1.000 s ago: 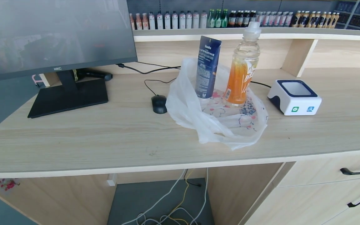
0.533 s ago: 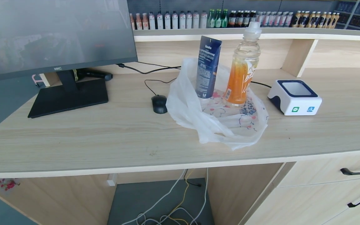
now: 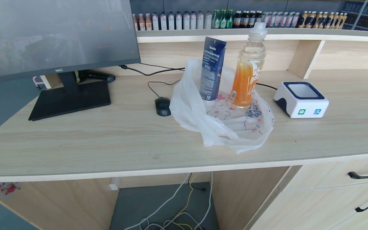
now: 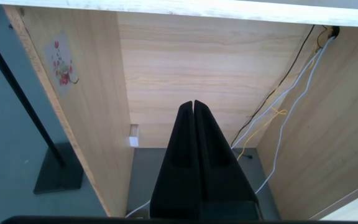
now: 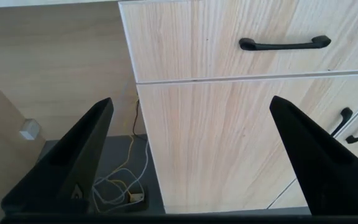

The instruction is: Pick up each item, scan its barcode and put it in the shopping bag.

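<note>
light: bright, even | shadows: soft | reflections: dim on monitor

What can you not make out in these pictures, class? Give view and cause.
Head view: monitor, cut off by top and left edges.
Head view: black object behind the monitor's stand, partly hidden by it.
Head view: print on blue tube and orange bottle, too small.

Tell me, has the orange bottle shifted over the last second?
No. The bottle stands in the bag just as before, same gap to the scanner.

Right pincer, fingers spread wide, faces wooden drawers.
</note>
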